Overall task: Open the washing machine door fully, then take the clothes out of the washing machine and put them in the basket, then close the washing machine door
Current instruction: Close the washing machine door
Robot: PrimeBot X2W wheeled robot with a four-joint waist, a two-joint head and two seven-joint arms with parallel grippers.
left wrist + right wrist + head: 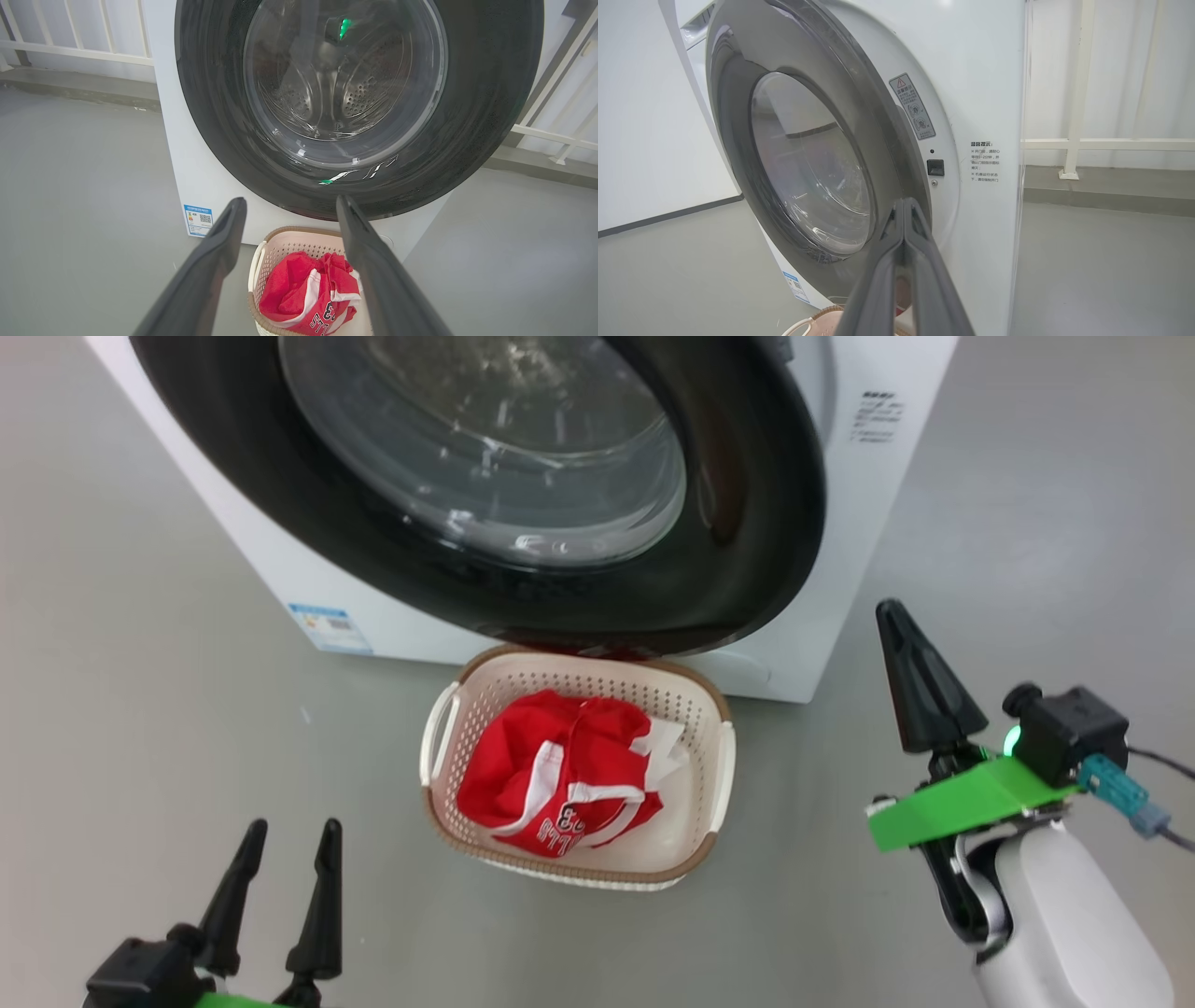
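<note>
The washing machine (873,495) stands ahead of me. Its door (747,523), a glossy black rim around a clear glass bowl, lies nearly against the front. In the right wrist view the door (808,163) stands slightly off the machine (985,70) on the latch side. Below the door sits the cream basket (721,775) holding the clothes: a red jersey (551,770) and a white cloth (667,747). My left gripper (293,831) (290,203) is open and empty, left of the basket. My right gripper (894,616) (903,205) is shut on nothing, right of the door's edge.
A blue label sticker (329,628) marks the machine's lower left corner. Bare grey floor (140,709) lies on both sides of the basket. A white railing (1073,140) runs behind the machine, and a pale wall (644,116) shows to the side.
</note>
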